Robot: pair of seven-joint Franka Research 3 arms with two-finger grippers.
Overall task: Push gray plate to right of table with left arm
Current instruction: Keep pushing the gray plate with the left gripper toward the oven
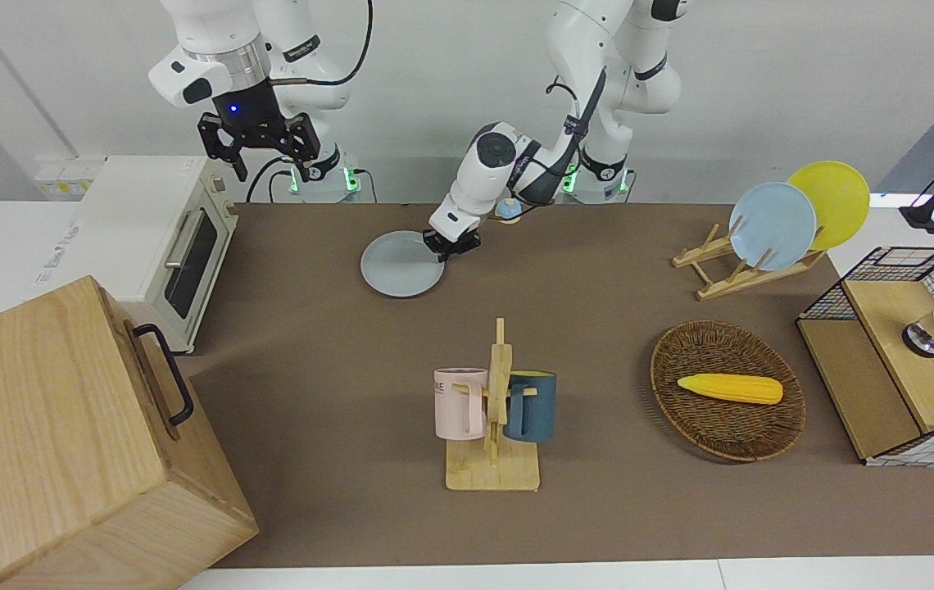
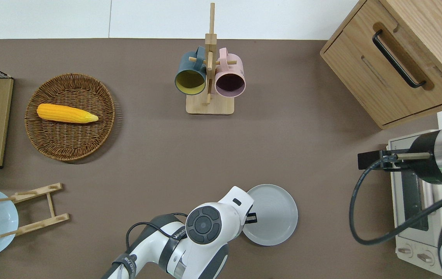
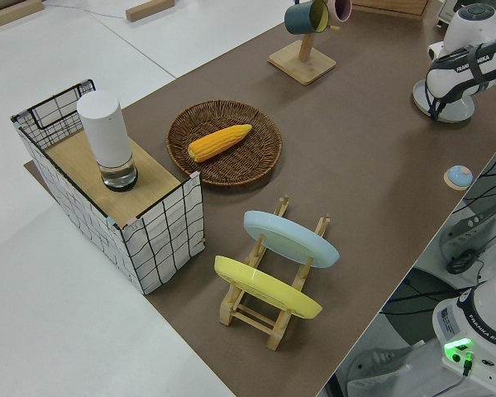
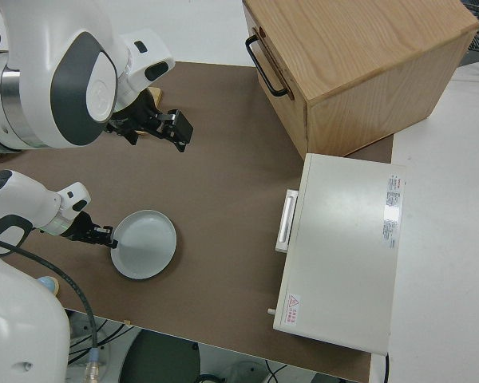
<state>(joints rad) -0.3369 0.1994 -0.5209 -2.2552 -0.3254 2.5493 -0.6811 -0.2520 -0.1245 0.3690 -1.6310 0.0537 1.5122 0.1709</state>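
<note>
On matte brown table [image 1: 598,508], round smooth gray plate [image 1: 397,266], left gripper [image 1: 452,244] touching rim

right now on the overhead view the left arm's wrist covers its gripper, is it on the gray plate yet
observer: The front view shows the left gripper low at the rim of the gray plate, on the edge toward the left arm's end of the table. I cannot confirm actual contact.
operator: anything on the table under that arm i can't see
observer: Yes, the left side view shows a small round blue-topped object on the table, nearer to the robots than the gray plate and apart from it.
</note>
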